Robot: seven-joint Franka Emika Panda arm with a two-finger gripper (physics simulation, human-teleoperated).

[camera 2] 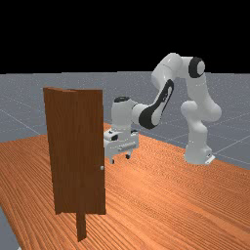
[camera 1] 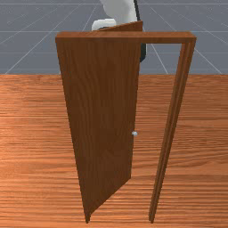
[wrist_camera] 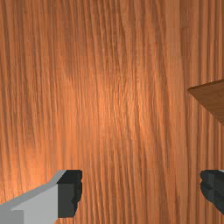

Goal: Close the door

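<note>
In the far view, my gripper [camera 2: 120, 159] hangs above the table beside the door's free edge, on the arm's side, its fingers apart and pointing down. My gripper [wrist_camera: 141, 192] is open in the wrist view, with nothing between the fingertips. The brown wooden door [camera 1: 102, 111] stands ajar in the front view, hinged at that view's left and swung back toward the arm. Its small pale knob [camera 1: 134, 133] is at the free edge. The door [camera 2: 78, 151] and knob [camera 2: 102, 168] are left of my hand in the far view. A corner of the door [wrist_camera: 212, 98] lies beyond one finger.
The door frame has a top beam [camera 1: 164, 37] and a right post [camera 1: 171, 120] in the front view, with a gap between that post and the door. Wooden table surface [camera 2: 156, 195] extends below my hand and around the arm's base [camera 2: 197, 154].
</note>
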